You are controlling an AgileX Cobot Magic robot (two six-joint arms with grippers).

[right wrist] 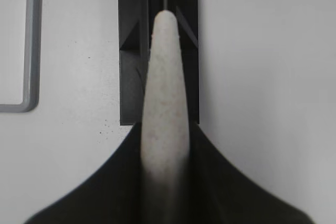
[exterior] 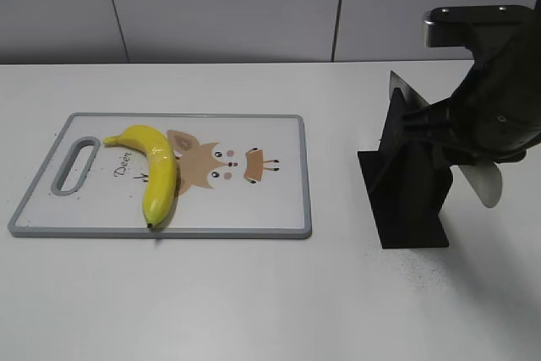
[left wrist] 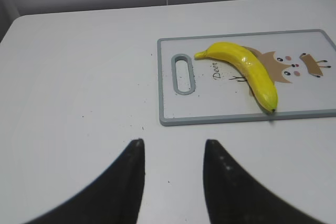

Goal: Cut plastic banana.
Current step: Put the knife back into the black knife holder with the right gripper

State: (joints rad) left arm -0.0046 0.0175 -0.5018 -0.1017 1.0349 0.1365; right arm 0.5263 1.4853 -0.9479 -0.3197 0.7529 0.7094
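Right tool [right wrist: 165,182] clamps knife handle [right wrist: 165,103] — plastic banana [exterior: 155,171] well apart, on cutting board [exterior: 254,209].

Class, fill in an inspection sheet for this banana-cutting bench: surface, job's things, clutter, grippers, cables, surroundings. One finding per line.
Surface: white table, a few dark specks.
Job's things: plastic banana lies on the cutting board, near its handle slot; knife sits in a black knife stand.
Clutter: nothing seen.
Grippers: left gripper open, over bare table; right gripper shut on the knife handle.
Cables: nothing seen.
Surroundings: grey panelled wall.
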